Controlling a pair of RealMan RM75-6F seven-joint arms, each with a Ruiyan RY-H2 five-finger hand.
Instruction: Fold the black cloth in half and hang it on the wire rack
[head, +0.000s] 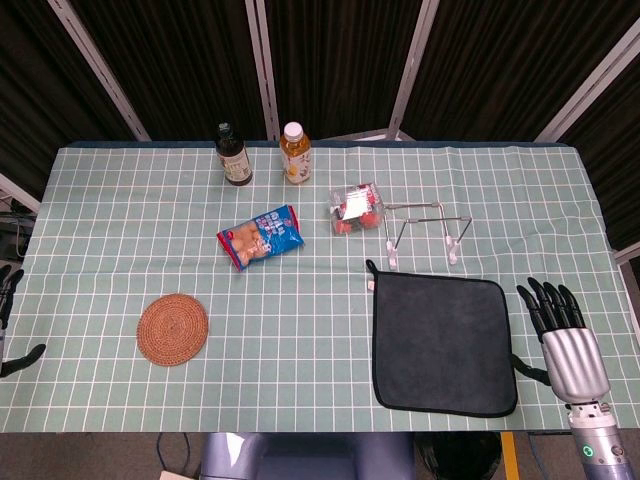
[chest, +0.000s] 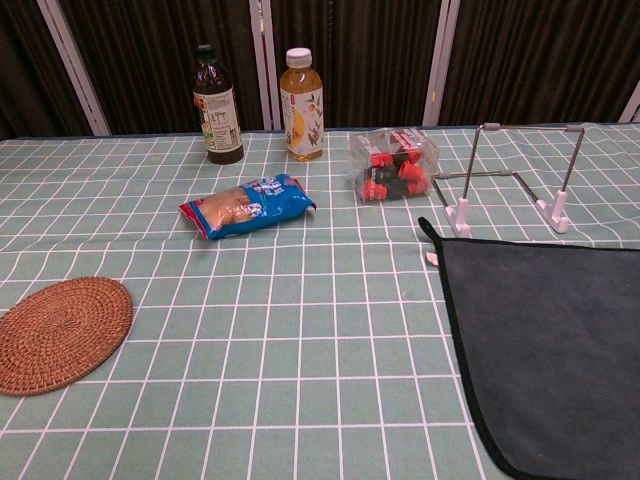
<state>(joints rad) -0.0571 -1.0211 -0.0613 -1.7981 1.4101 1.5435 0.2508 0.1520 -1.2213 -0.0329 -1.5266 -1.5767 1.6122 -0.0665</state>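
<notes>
Right hand (head: 562, 335) is held level above the table's right edge, fingers apart and stretched forward, holding nothing. Just to its left, close to the thumb, the cloth (head: 440, 343) is spread flat and unfolded. The rack (head: 425, 228) stands ahead of the hand and to its left, just beyond the cloth's far edge, with a little gap between. Left hand (head: 10, 310) shows only as dark fingers at the left edge of the table, well apart from everything; I cannot tell whether it is spread or curled.

The step in hand looks like the first grasp for the fold. The edge nearest the right hand is the natural place to take hold: pinch it near a corner, thumb under the hem, lift just enough to clear the table, and carry it left across to meet the opposite edge. Lined-up edges should make a neat half that drapes evenly over the rack's top wire. A low lift ought to stop the cloth dragging. The small loop at the far left corner may snag the rack's feet.
</notes>
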